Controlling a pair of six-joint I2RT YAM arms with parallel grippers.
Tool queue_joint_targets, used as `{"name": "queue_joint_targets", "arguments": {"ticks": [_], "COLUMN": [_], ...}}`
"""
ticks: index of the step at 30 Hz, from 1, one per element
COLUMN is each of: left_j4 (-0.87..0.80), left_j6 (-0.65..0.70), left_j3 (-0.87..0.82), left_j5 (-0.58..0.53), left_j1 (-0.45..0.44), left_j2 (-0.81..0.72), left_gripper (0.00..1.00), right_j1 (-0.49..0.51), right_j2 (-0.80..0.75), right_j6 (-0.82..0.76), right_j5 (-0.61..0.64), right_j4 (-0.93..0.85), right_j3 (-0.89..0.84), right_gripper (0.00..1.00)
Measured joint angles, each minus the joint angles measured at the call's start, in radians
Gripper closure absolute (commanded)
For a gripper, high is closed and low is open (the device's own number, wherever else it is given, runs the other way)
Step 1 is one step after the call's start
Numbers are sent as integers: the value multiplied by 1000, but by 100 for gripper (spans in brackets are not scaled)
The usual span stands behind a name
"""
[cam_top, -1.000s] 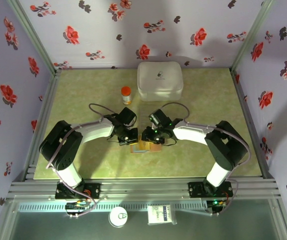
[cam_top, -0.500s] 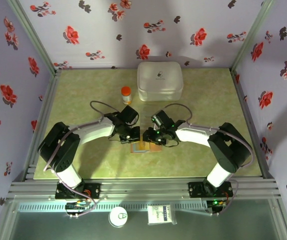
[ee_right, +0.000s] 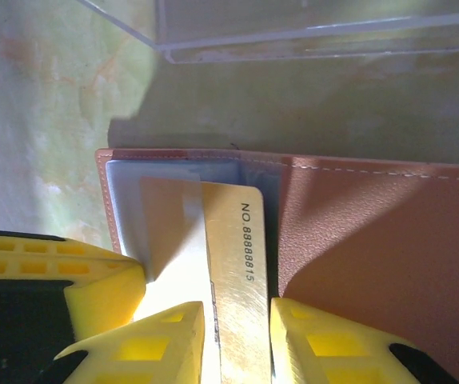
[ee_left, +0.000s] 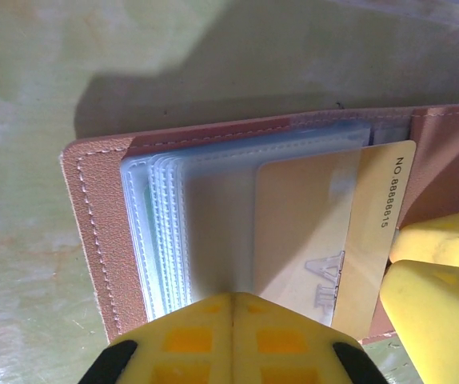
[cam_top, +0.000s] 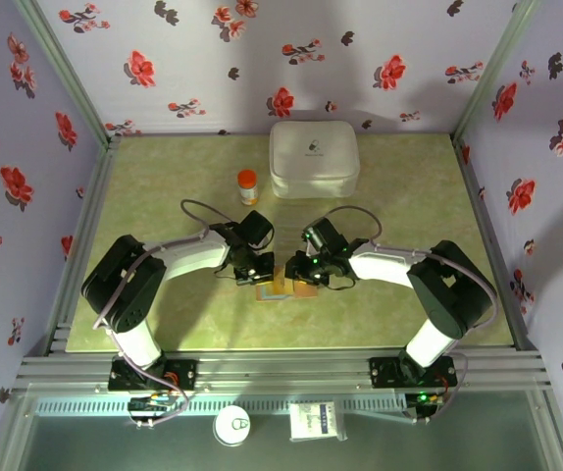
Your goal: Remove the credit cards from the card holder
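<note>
The brown card holder (ee_left: 93, 224) (ee_right: 373, 240) (cam_top: 306, 291) lies open on the green table between the two arms. A gold credit card (ee_left: 373, 216) (ee_right: 233, 240) sticks partway out of its clear sleeves toward the right panel. My left gripper (ee_left: 233, 298) (cam_top: 254, 275) is shut, its tips pressing down on the clear sleeves. My right gripper (ee_right: 237, 312) (cam_top: 298, 275) is narrowly open, one finger on each side of the card's bare end. The right fingers (ee_left: 437, 296) sit at the card's end edge. Other credit cards are hidden.
A large white rounded case (cam_top: 314, 159) stands at the back middle, with a small orange-capped bottle (cam_top: 248, 184) left of it. A clear sheet's edge (ee_right: 293, 32) lies just beyond the holder. Floral walls close off three sides.
The right jaws have narrowed around the card's end. The right wrist has crept slightly right. The left gripper stays shut on the sleeves.
</note>
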Motion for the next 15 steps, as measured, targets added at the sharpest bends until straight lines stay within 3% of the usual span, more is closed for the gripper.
{"name": "queue_joint_targets", "arguments": {"ticks": [15], "left_j4": [-16], "left_j6": [8], "left_j3": [4], "left_j5": [-17], "left_j1": [0], "left_j2": [0], "left_gripper": [100], "right_j1": [0], "right_j2": [16], "right_j6": [-8], "right_j5": [-24], "right_j4": [24], "right_j3": [-13], "right_gripper": [73]}}
